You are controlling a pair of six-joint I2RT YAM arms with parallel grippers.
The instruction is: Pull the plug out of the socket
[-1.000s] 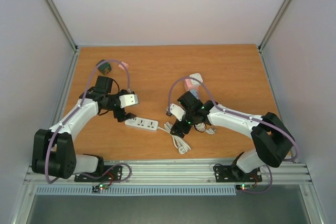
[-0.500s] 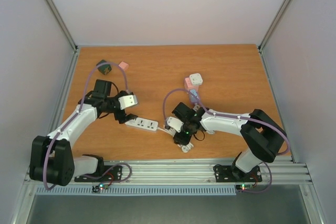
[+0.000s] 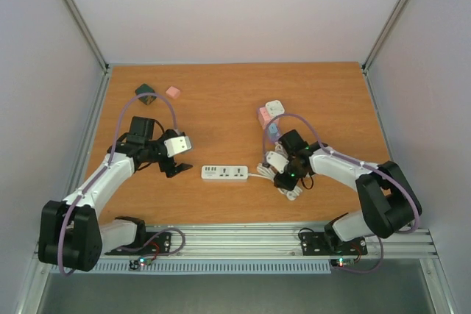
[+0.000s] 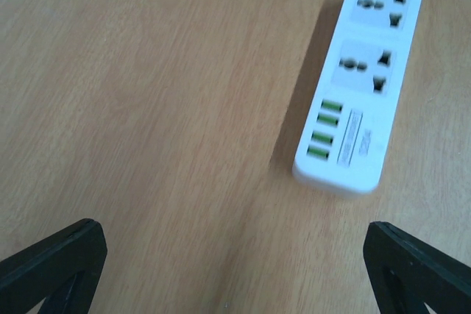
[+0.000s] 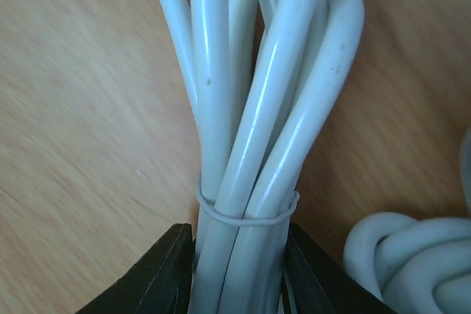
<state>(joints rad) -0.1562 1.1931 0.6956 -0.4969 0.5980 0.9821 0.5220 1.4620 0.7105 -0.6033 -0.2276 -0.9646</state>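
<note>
The white socket strip (image 3: 224, 174) lies flat mid-table; in the left wrist view the socket strip (image 4: 360, 86) shows two empty sockets and green USB ports. My left gripper (image 3: 172, 166) stands open just left of it, and its fingertips (image 4: 51, 266) are spread wide over bare wood. My right gripper (image 3: 284, 179) is shut on the strip's tied white cable bundle (image 5: 250, 145), with the dark fingers (image 5: 154, 277) pressing on both sides. A white plug (image 3: 274, 108) lies apart from the strip at the back, beside a pink one (image 3: 263, 116) and a blue one (image 3: 273, 130).
A dark green block (image 3: 146, 93) and a small pink block (image 3: 173, 93) sit at the back left. More coiled white cable (image 5: 412, 262) lies right of the held bundle. Grey walls close in the table on three sides.
My right gripper has shut on the cable bundle and drawn it to the right. The strip has slid right and turned level. My left gripper has opened a little wider.
</note>
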